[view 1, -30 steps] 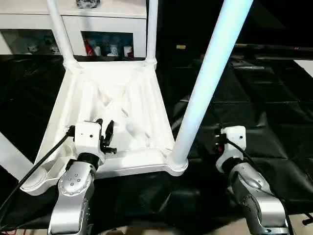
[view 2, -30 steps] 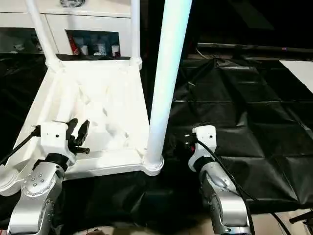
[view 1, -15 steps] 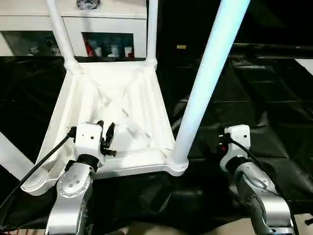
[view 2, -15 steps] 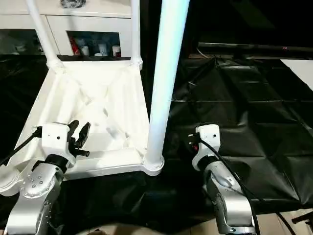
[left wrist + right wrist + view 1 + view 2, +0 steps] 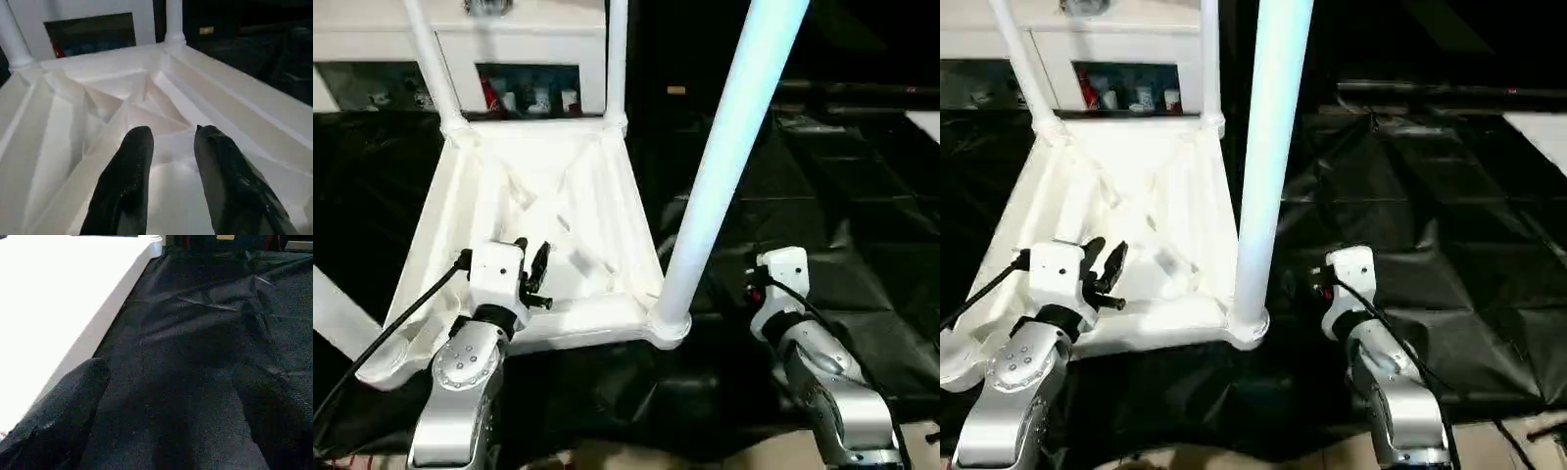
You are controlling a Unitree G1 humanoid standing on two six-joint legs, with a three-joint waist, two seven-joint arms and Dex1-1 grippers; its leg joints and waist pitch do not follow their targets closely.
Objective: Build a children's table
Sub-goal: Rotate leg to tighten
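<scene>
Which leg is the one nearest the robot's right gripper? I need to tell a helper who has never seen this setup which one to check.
Find the white tabletop lying upside down on the black sheet, ribbed side up. The leg stands in its near corner socket, on the side of the right gripper. It looks thickest, has a pale blue tint, and leans away from the two far legs by the cabinet.

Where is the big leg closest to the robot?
In the left eye view, the near leg stands in the tabletop corner socket at the robot's right, between its two hands, left hand and right hand.
</scene>
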